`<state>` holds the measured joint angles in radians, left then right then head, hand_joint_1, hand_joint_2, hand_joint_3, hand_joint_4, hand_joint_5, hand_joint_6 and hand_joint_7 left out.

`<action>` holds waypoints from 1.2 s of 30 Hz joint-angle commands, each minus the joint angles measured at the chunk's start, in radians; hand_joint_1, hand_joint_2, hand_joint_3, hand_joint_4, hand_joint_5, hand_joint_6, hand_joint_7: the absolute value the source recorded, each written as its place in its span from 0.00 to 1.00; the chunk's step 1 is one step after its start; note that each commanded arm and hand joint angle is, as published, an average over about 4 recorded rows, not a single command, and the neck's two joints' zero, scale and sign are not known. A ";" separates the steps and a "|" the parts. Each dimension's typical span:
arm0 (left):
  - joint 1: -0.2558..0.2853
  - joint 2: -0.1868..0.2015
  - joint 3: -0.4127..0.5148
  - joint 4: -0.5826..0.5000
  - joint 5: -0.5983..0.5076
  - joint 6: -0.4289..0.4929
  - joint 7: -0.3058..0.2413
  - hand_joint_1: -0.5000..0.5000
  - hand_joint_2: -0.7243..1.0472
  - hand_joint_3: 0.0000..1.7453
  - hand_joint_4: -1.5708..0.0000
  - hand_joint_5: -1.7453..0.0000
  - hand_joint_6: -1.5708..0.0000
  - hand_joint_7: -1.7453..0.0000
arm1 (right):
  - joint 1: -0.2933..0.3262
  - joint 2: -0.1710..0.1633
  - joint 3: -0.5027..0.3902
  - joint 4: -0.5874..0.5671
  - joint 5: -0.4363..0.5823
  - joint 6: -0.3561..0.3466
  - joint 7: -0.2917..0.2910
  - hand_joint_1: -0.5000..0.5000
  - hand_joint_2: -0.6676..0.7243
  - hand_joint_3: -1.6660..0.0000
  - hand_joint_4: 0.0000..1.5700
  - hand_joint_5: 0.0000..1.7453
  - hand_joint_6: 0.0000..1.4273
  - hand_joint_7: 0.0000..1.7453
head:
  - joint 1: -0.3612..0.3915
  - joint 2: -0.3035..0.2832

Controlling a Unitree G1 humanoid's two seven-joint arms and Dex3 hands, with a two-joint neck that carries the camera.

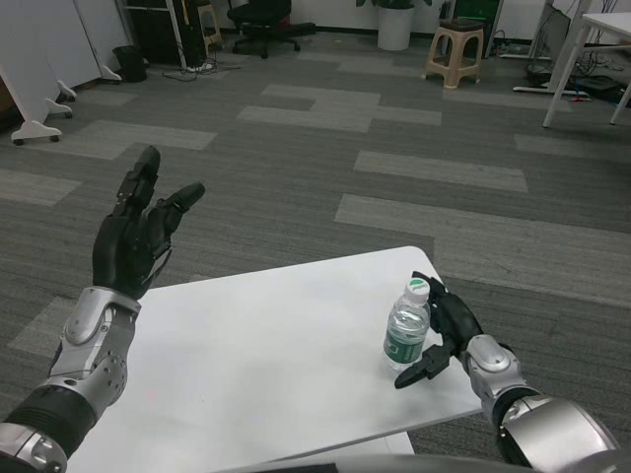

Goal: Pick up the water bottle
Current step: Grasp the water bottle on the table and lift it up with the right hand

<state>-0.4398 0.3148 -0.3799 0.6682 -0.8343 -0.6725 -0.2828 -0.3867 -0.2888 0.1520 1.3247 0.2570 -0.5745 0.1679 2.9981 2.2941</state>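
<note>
Right hand (pixel 441 340) sits just beside the water bottle (pixel 406 329), on its right, over the near right part of the white table (pixel 246 365). Fingers are spread around the bottle's right side, thumb jutting toward its base; I cannot tell whether any finger touches the plastic, and nothing is held. Bottle stands upright near the table's right edge: clear body, green label, white cap. Left hand (pixel 136 232) is raised well apart on the left, above the table's far left corner, fingers apart and pointing up, holding nothing. Beyond the table, grey carpet (pixel 414 168) in light and dark panels runs to the far wall. Far off: a tan stool (pixel 453 51), a black office chair (pixel 262 22), a white planter (pixel 394 26), and white table legs (pixel 564 59) at far right.
</note>
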 commanded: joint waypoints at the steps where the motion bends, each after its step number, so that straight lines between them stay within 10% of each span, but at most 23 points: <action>1: -0.015 -0.003 0.006 0.007 0.003 -0.004 0.001 0.01 0.95 0.20 1.00 0.47 1.00 1.00 | -0.031 0.005 0.031 0.013 -0.004 0.005 -0.021 0.11 0.73 0.95 0.00 0.00 0.00 0.00 | -0.001 0.000; 17: 0.000 -0.005 0.006 -0.005 0.006 -0.004 0.001 0.00 1.00 0.20 1.00 0.47 1.00 1.00 | -0.054 0.030 0.123 0.045 -0.012 0.005 -0.139 0.04 0.70 0.90 0.00 0.00 0.00 0.00 | 0.003 0.011; 22: 0.005 -0.006 0.007 -0.013 0.008 -0.006 0.001 0.00 1.00 0.20 1.00 0.50 1.00 1.00 | -0.054 0.027 0.097 0.043 -0.012 0.005 -0.178 0.04 0.22 0.58 0.02 0.00 0.01 0.00 | 0.001 0.014; 28: 0.013 -0.008 0.007 -0.022 0.009 -0.006 0.001 0.00 0.98 0.20 1.00 0.53 1.00 1.00 | -0.054 0.028 0.110 0.042 -0.012 0.005 -0.201 0.08 0.05 0.20 0.70 0.33 0.49 0.11 | 0.003 0.020; 36: 0.026 -0.008 0.011 -0.036 0.011 -0.013 0.001 0.00 1.00 0.20 1.00 0.53 1.00 1.00 | -0.048 0.029 0.131 0.041 -0.012 0.006 -0.203 0.07 0.05 0.07 0.96 0.76 0.92 0.48 | -0.001 0.026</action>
<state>-0.4232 0.3097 -0.3778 0.6439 -0.8327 -0.6738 -0.2828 -0.4202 -0.2608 0.2773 1.3700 0.2407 -0.5729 -0.0307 2.9983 2.3194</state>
